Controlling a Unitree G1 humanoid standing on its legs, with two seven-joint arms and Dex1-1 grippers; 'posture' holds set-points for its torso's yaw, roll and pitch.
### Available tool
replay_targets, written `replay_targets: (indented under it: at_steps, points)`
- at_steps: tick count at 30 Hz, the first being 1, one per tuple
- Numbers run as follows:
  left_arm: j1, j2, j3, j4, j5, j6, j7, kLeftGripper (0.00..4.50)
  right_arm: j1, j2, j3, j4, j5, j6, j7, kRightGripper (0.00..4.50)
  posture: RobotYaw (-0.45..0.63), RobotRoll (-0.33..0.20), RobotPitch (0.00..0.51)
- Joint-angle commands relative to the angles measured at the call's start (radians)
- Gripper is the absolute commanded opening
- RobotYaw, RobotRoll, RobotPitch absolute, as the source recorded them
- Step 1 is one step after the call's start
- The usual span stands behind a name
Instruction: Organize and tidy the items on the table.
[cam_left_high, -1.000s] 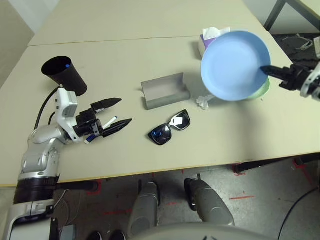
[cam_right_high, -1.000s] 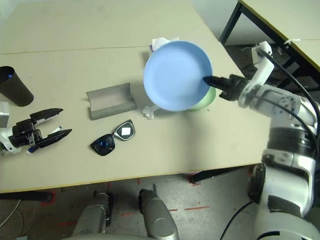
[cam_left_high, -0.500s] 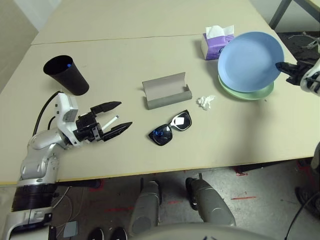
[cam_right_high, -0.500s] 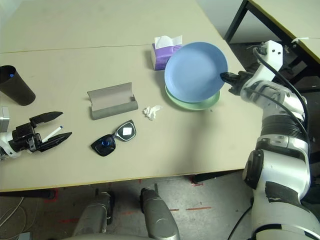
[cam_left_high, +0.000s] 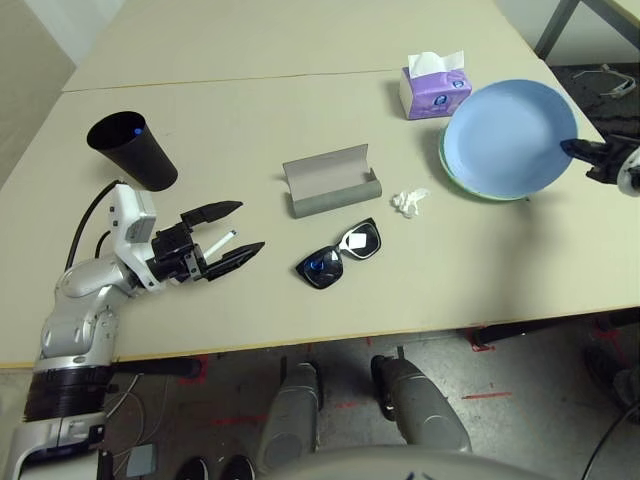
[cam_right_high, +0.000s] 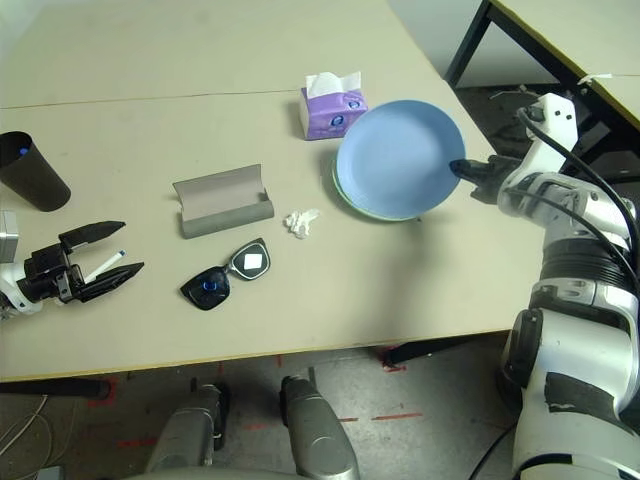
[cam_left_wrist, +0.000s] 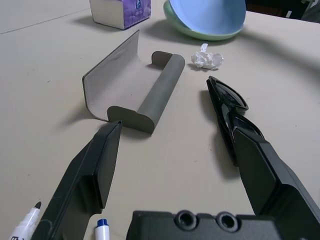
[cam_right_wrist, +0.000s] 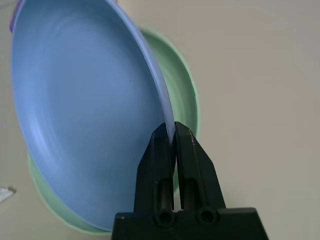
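Light-blue plate (cam_right_high: 398, 158) sits upper right of the right eye frame, tilted, rim pinched by the right gripper (cam_right_wrist: 175, 131), whose fingers are clamped tight on it. Green plate (cam_right_wrist: 184, 95) lies flat on the table (cam_right_high: 400, 280) directly under it. Step in hand looks like stacking blue onto green. To do it well the robot should level the blue plate, centre it over the green one, lower until it nests, then let go; releasing while tilted risks it sliding off toward the purple tissue box (cam_right_high: 329, 105).

Left gripper (cam_left_high: 225, 235) at lower left of the left eye frame, fingers wide apart, holding nothing, hovering over a marker.

Counts:
- plates: two
- markers: two, one white marker (cam_left_high: 217, 243) between the left fingers, another blue-capped marker (cam_left_wrist: 103, 230) seen in the left wrist view
- black cup (cam_left_high: 133, 150): one, upper left, something blue inside
- grey glasses case (cam_left_high: 331, 181): one, open, centre
- black sunglasses (cam_left_high: 340, 254): one, just below the case
- crumpled tissue (cam_left_high: 410, 202): one, between case and plates
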Motion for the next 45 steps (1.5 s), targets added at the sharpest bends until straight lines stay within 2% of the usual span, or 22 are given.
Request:
replay_targets:
  at_steps: [1, 5, 14, 17, 20, 24, 28, 31, 34, 39, 45]
  points:
    - [0.006, 0.000, 0.000, 0.008, 0.014, -0.012, 0.000, 4.50, 0.026, 0.008, 0.027, -0.034, -0.004, 0.051, 0.030, 0.02, -0.19, 0.000, 0.228]
    - [0.008, -0.001, 0.002, 0.012, 0.016, -0.018, 0.004, 4.50, 0.028, 0.013, 0.030, -0.052, -0.005, 0.063, 0.032, 1.13, -0.19, 0.000, 0.228]
    - [0.007, -0.005, -0.001, 0.018, 0.015, -0.022, 0.009, 4.50, 0.033, 0.000, 0.035, -0.053, -0.020, 0.053, 0.046, 4.46, -0.20, 0.000, 0.230]
    - [0.003, -0.003, -0.001, 0.026, 0.016, -0.022, 0.007, 4.50, 0.040, -0.011, 0.035, -0.080, -0.016, 0.063, 0.069, 4.46, -0.20, 0.000, 0.231]
    - [0.000, 0.002, 0.002, 0.035, 0.017, -0.024, 0.003, 4.50, 0.087, -0.055, 0.063, -0.176, -0.010, 0.070, 0.158, 4.46, -0.20, 0.000, 0.235]
    - [-0.002, 0.010, 0.007, 0.044, 0.017, -0.027, -0.002, 4.50, 0.239, -0.147, 0.107, -0.430, 0.037, 0.080, 0.336, 4.46, -0.20, 0.000, 0.237]
    - [-0.003, 0.020, 0.013, 0.057, 0.018, -0.030, -0.012, 4.50, 0.430, -0.181, 0.117, -0.765, 0.128, 0.117, 0.431, 4.46, -0.20, 0.000, 0.241]
    - [-0.006, 0.028, 0.008, 0.063, 0.019, -0.032, -0.025, 4.50, 0.510, -0.136, 0.138, -0.917, 0.162, 0.105, 0.424, 4.46, -0.21, 0.000, 0.240]
    - [-0.009, 0.033, 0.007, 0.065, 0.017, -0.033, -0.035, 4.50, 0.512, -0.039, 0.153, -0.992, 0.193, 0.103, 0.371, 4.46, -0.21, 0.000, 0.242]
    - [0.004, 0.042, -0.013, 0.033, 0.001, -0.019, -0.097, 4.50, 0.511, 0.047, 0.277, -0.984, 0.068, -0.055, 0.312, 4.46, -0.19, 0.000, 0.241]
    - [0.022, 0.045, -0.045, -0.037, -0.023, 0.001, -0.181, 4.50, 0.461, 0.112, 0.346, -0.896, -0.013, -0.149, 0.268, 4.46, -0.18, 0.000, 0.242]
